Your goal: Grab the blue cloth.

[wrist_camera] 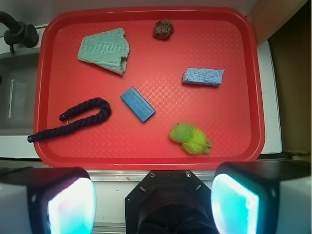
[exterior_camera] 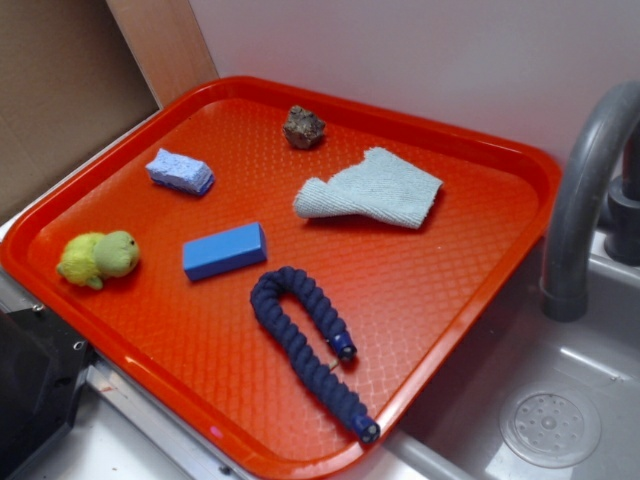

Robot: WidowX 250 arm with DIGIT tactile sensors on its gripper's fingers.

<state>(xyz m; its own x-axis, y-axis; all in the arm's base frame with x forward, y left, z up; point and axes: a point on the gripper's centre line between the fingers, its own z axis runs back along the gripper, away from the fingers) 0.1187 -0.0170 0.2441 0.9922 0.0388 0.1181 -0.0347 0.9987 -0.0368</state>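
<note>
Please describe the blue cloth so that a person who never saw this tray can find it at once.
Look at the red tray beside the grey faucet. The blue cloth lies flat near the tray's far edge, just by a small brown lump. It is pale grey-blue, thin and ribbed, with one edge folded, unlike the solid bright blue block and the porous lavender sponge.

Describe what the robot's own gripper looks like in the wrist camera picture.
The gripper shows along the bottom edge: two chunky black fingers, one at each side, whose inner pads glow translucent pale cyan-white. Between them sits a black angular mount with two small screws and a rounded black housing below. No cables or markings are visible. The exterior view shows no part of the gripper clearly.
</note>
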